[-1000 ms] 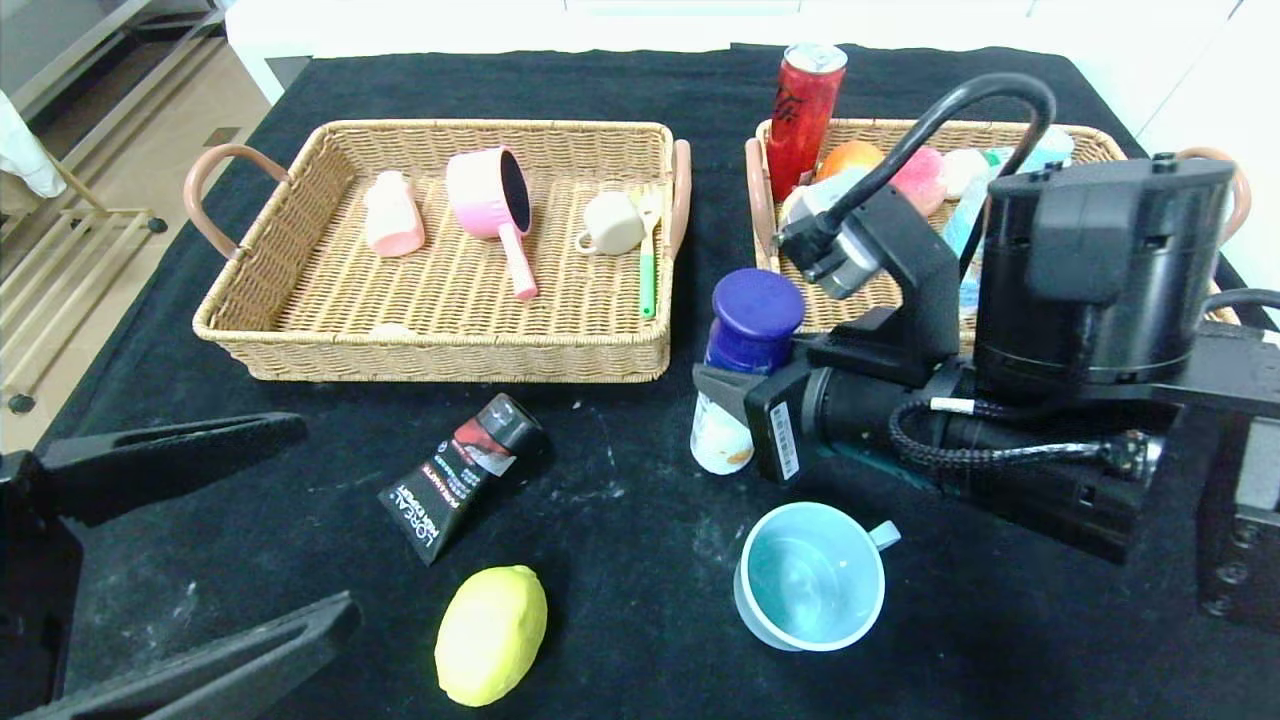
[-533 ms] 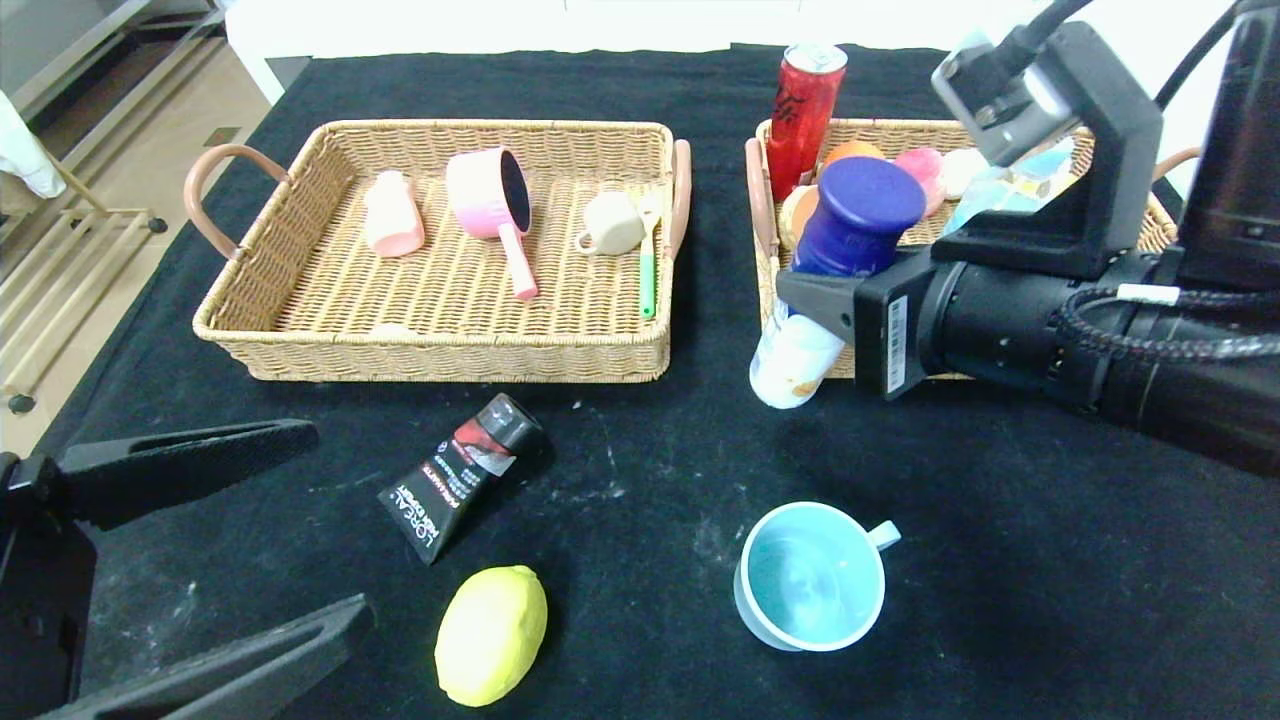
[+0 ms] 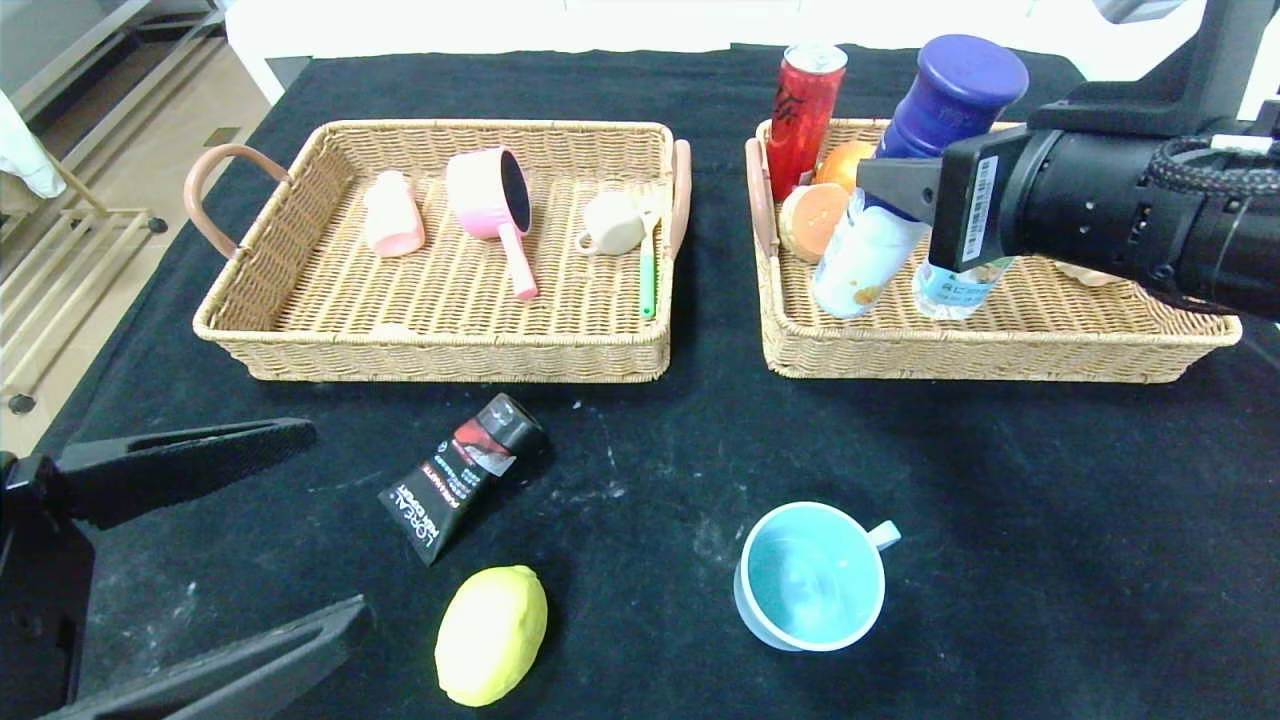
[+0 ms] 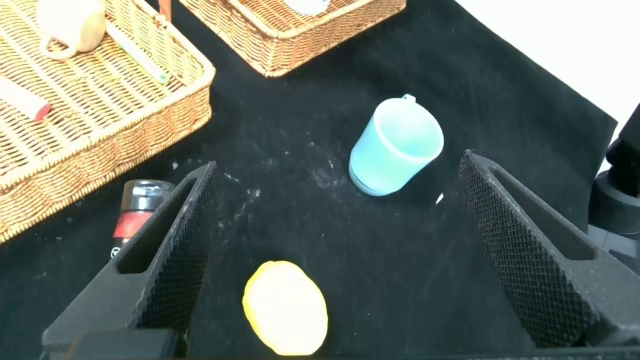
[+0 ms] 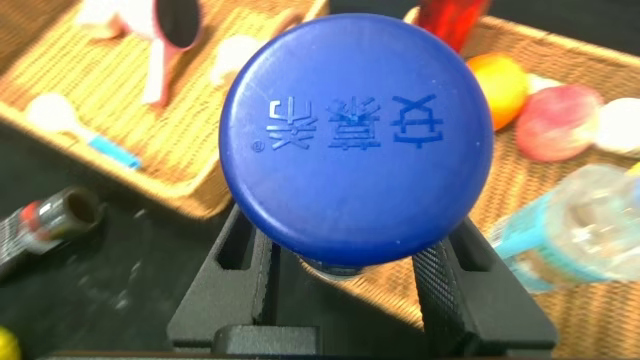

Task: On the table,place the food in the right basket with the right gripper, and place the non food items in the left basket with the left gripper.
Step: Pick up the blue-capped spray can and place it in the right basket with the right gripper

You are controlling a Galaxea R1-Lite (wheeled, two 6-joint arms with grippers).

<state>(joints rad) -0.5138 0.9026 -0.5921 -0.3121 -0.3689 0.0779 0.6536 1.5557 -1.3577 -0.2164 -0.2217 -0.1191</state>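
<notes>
My right gripper (image 3: 892,190) is shut on a white bottle with a blue cap (image 3: 862,255), gripping just below the cap (image 5: 355,135). The bottle is tilted, with its lower end inside the near-left part of the right basket (image 3: 1000,355). My left gripper (image 3: 335,520) hovers open over the table's near left, holding nothing. Between its fingers the left wrist view shows a yellow lemon (image 4: 286,307) and a light blue cup (image 4: 397,147). A black tube (image 3: 462,475) lies in front of the left basket (image 3: 430,350).
The left basket holds a pink pot (image 3: 490,195), a pink cup (image 3: 392,215), a cream teapot (image 3: 612,222) and a green spoon (image 3: 648,270). In the right basket are a red can (image 3: 805,115), orange fruit (image 3: 812,215) and a clear water bottle (image 3: 955,285).
My right gripper has lifted the blue-capped bottle off the table and carried it back and to the right, over the right basket. The left gripper has not moved.
</notes>
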